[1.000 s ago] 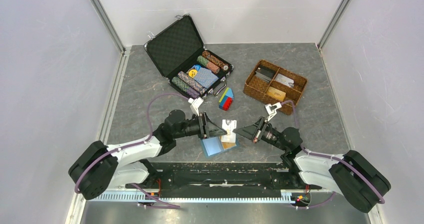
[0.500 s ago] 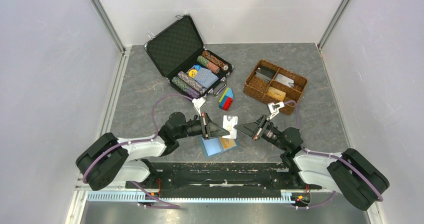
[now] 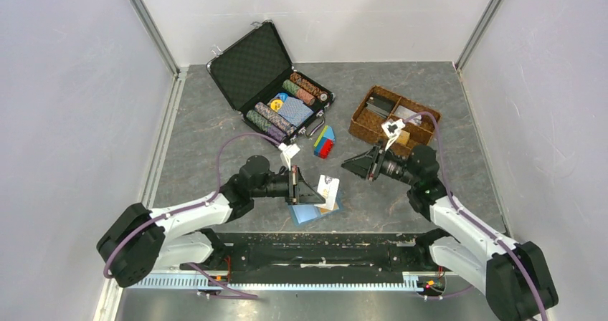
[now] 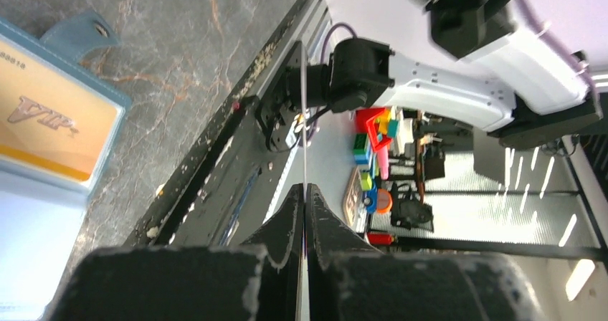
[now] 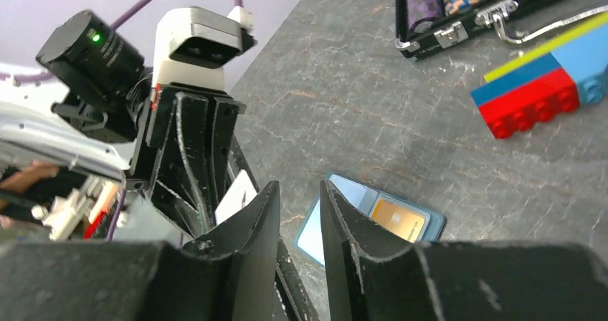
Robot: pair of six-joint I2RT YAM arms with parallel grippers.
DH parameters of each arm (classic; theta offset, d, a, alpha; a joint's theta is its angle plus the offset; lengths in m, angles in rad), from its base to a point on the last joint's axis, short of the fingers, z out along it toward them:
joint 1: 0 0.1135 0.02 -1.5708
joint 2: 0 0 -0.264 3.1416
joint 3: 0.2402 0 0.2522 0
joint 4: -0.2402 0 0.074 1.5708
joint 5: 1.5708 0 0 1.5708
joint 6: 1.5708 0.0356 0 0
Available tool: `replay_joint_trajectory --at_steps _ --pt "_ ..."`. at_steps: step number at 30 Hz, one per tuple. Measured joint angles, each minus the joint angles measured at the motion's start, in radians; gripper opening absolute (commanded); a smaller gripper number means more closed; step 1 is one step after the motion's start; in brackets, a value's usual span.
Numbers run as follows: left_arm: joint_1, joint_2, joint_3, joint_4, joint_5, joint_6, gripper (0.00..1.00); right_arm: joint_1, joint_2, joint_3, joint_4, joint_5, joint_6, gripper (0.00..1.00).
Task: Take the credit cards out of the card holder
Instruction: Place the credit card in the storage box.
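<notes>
Light-blue and lying open, the card holder (image 3: 307, 213) sits on the grey tabletop (image 3: 215, 127) just ahead of the arm bases, with the orange credit card (image 5: 398, 219) tucked in its pocket. My left hand (image 4: 304, 195) is pressed together on the greyish credit card (image 3: 328, 187), pinching it by one edge just above the holder. My right hand (image 3: 347, 167) hangs apart to the right, near the wicker tray (image 3: 373, 131), its fingers spread and empty.
</notes>
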Motion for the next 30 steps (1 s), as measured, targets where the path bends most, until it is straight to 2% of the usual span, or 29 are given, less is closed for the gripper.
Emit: replay_joint_trajectory --at_steps 5,11,20,30 --pt "0.000 0.001 0.027 -0.109 0.064 0.064 0.02 -0.028 0.045 0.124 -0.137 -0.187 -0.145 0.31" --pt "0.000 0.033 0.054 -0.180 0.141 0.105 0.02 -0.028 0.117 0.143 -0.200 -0.339 -0.190 0.31" --pt "0.000 0.067 0.090 -0.207 0.193 0.131 0.02 0.018 0.164 0.143 -0.176 -0.420 -0.182 0.31" --pt "0.000 0.092 0.099 -0.222 0.223 0.151 0.02 0.065 0.217 0.143 -0.223 -0.423 -0.240 0.33"
